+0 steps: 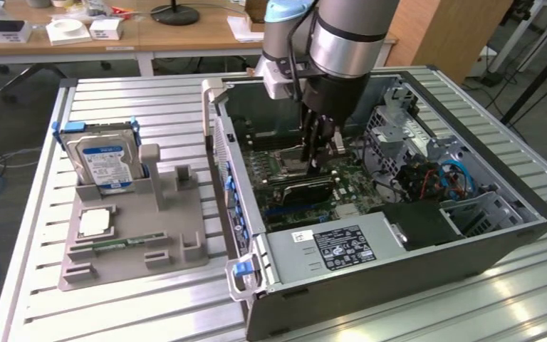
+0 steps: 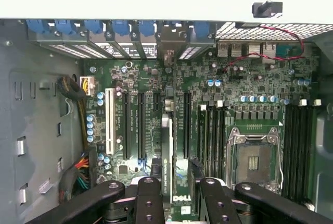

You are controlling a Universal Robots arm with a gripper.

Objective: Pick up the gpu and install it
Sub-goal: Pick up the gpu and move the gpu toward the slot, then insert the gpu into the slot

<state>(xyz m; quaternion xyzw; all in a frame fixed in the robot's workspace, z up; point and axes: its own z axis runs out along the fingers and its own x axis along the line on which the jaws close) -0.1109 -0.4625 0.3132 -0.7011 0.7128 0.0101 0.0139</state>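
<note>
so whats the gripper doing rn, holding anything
gripper: part open and holding nothing, just above the gpu on the motherboard inside the computer case

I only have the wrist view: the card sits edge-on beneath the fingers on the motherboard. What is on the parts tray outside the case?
Observer: The grey tray, on the exterior view's left, holds an upright hard drive, a processor chip and a memory stick.
Operator: How does the case lie?
Observer: The case lies on its side on the slatted table, open face up; the gpu is already inside, with the empty gripper above it.
</note>
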